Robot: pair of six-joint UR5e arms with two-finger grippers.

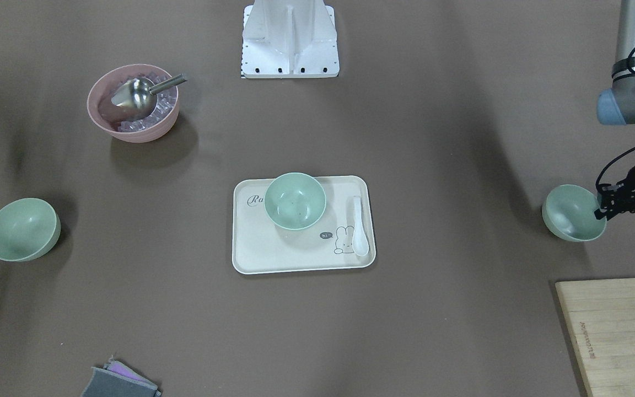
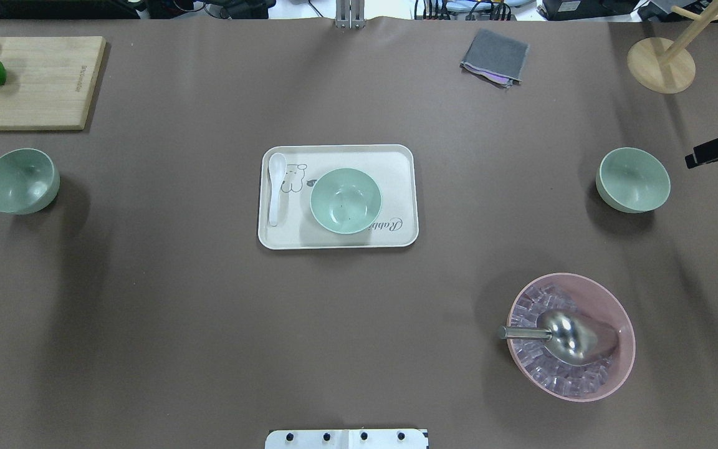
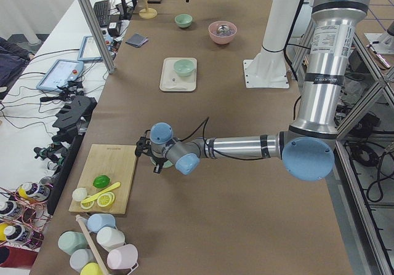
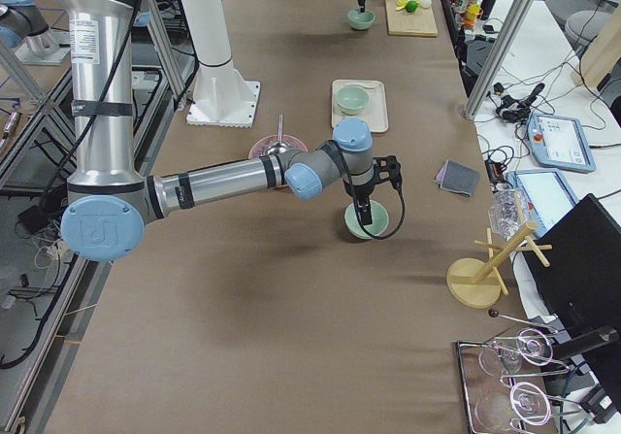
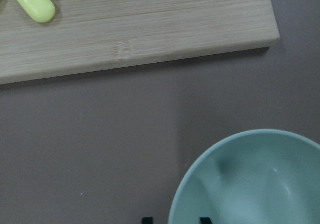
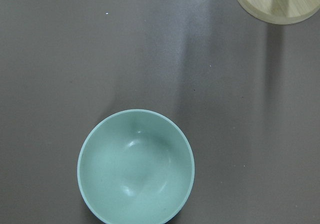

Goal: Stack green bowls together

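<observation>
One green bowl [image 2: 345,201] sits on the tray [image 2: 334,240], beside a white spoon [image 2: 276,187]. A second green bowl [image 2: 20,181] stands on the table [image 2: 178,324] well away from the tray, on the robot's left. A third green bowl [image 2: 632,179] stands well away from the tray on the robot's right. None is stacked. The left gripper [image 5: 175,220] is at the second green bowl, its fingers [image 5: 203,219] apart with the rim between them, one inside and one outside. The right gripper [image 2: 690,161] hangs above the third green bowl; its fingers are open.
</observation>
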